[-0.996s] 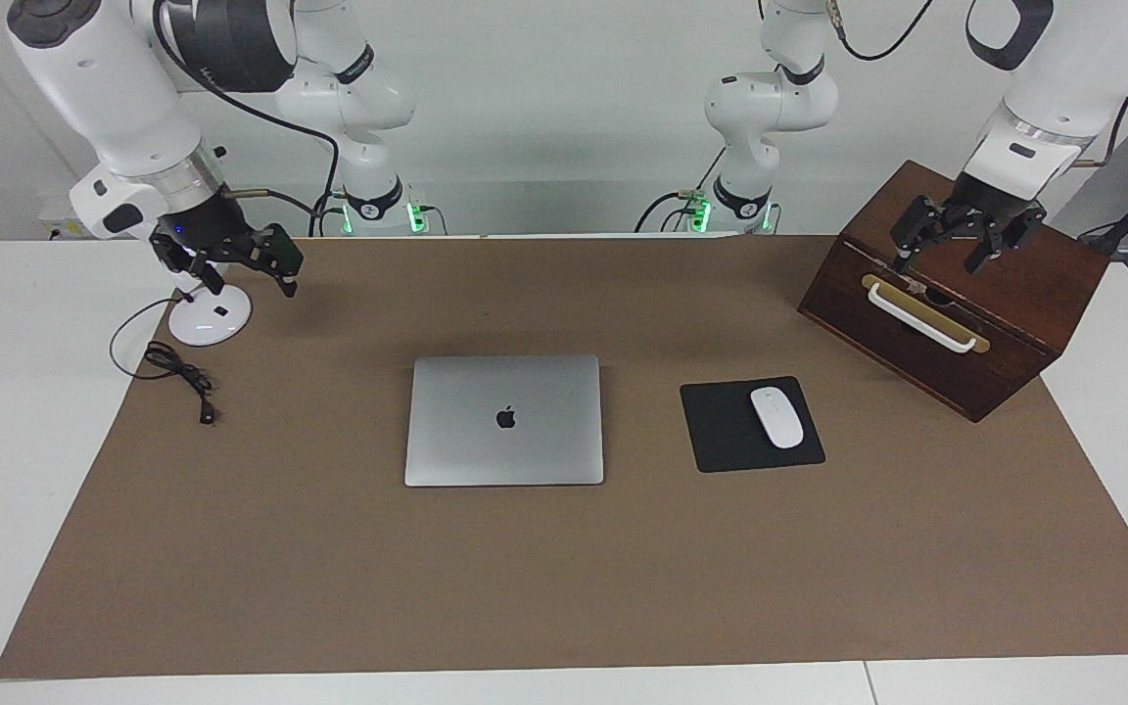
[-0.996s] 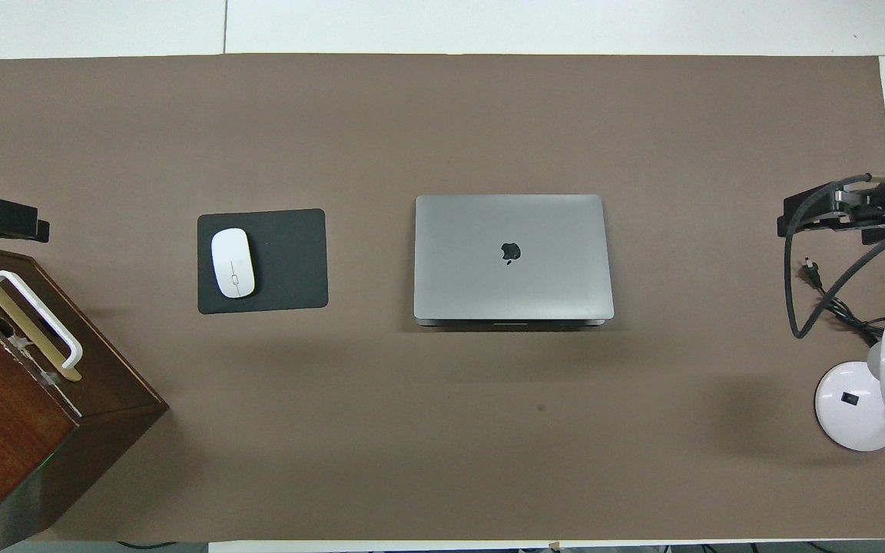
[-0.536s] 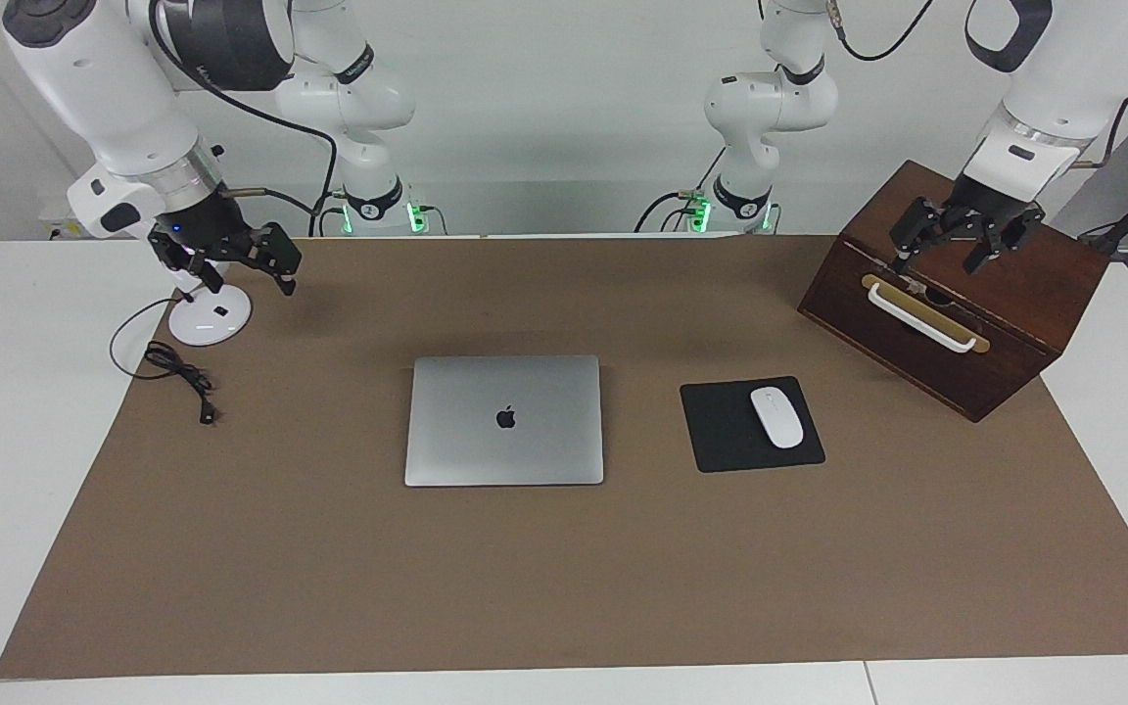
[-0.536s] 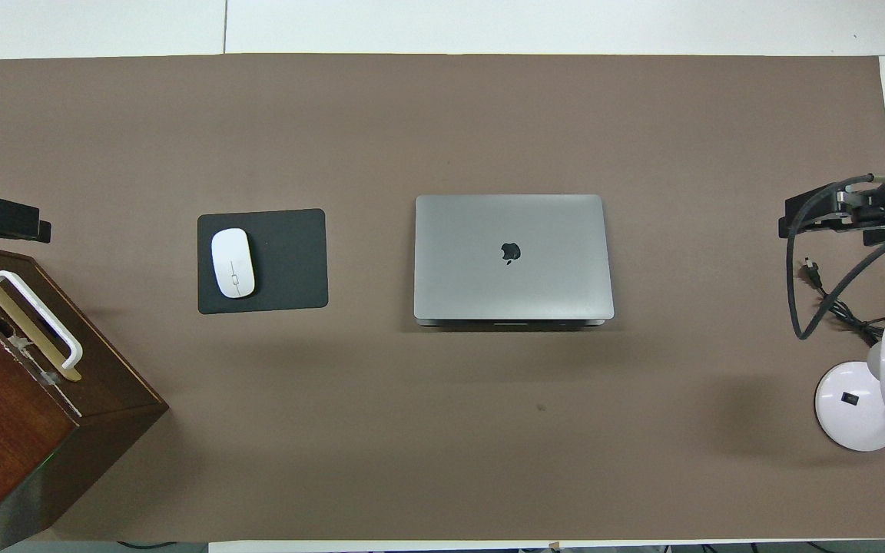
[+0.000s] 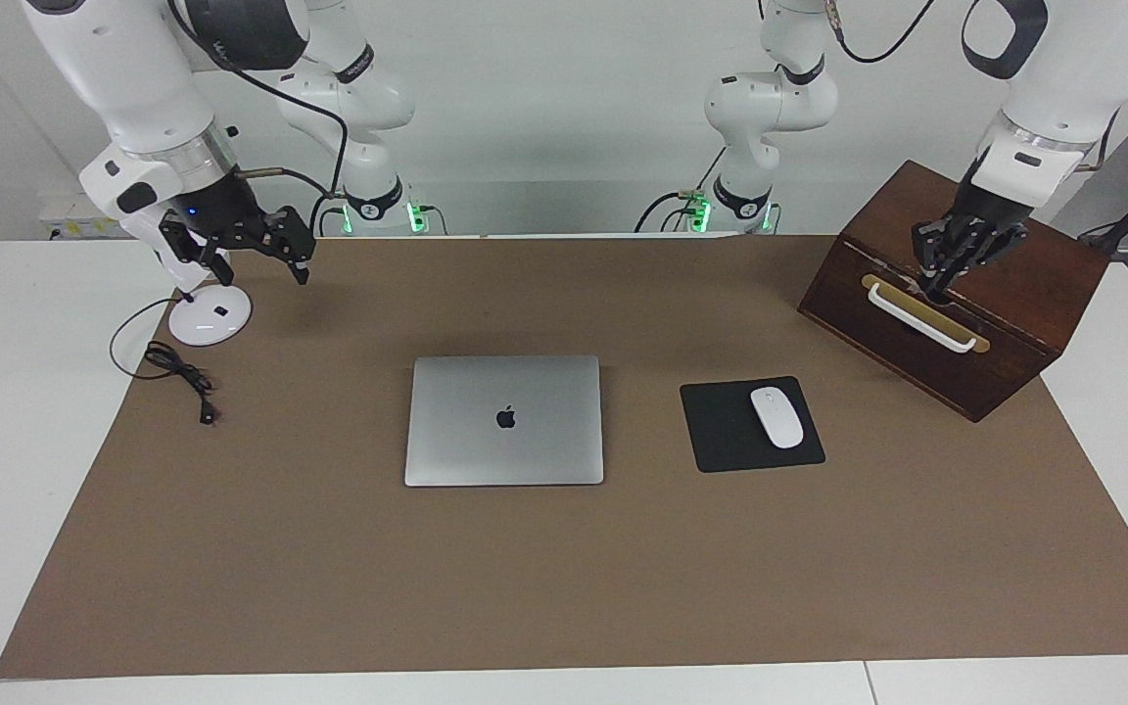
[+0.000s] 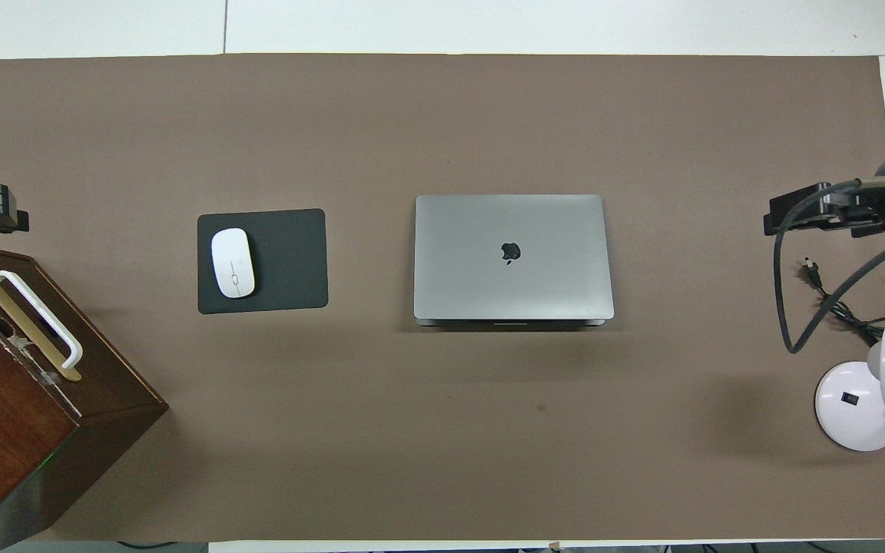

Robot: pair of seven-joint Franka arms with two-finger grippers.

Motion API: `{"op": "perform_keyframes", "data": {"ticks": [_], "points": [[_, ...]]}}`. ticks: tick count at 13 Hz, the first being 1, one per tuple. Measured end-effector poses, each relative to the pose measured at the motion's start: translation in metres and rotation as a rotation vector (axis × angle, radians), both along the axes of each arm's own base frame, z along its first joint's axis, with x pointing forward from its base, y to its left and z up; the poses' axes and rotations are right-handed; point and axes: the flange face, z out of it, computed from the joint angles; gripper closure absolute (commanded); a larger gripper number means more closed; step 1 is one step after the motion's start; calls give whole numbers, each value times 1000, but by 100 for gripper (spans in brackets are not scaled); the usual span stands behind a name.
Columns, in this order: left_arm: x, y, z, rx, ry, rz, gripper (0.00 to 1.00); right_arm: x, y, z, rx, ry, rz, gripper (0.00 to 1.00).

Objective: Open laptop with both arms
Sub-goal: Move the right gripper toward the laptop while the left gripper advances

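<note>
The laptop (image 5: 504, 420) lies shut and flat in the middle of the brown mat (image 5: 564, 587) on the counter, its logo lid up and neither arm touching it. Its long axis runs along the counter from one arm's end to the other, so each arm can come at one short side.

The left gripper (image 5: 951, 262) hangs over the wooden box (image 5: 1014, 284) at the left arm's end, its jaws clenched on nothing, tips just above the box's white handle (image 5: 919, 318). The right gripper (image 5: 241, 250) hangs over the mat's edge beside the white desk lamp (image 5: 210, 313), jaws spread and empty. Both are well apart from the laptop but the right one is nearer, so I judge it has the shorter reach; each must travel inward along the counter and down.

The black mouse pad (image 5: 721, 431) with its white mouse (image 5: 776, 417) lies between the laptop and the box, in the left arm's likely path. Toward the right arm's end only the lamp's white base and black cable (image 5: 177, 372) lie on the mat, well clear. The mat looks flat and matte; the thin lid sits almost flush, which may make catching its edge hard
</note>
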Motion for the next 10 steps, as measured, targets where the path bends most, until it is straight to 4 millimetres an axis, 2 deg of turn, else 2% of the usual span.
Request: {"op": "perform_keyframes", "data": {"ticks": [4,7,10], "points": [[1,0,-1,-1,-10,13,100,2,32,-9,4,-29,72,0],[6,-2,-1,-3,-68,14,100,7,50,-15,39,-68,92,10],[11,-5,-15,-9,-147,14,100,16,73,-24,73,-108,113,12]]}}
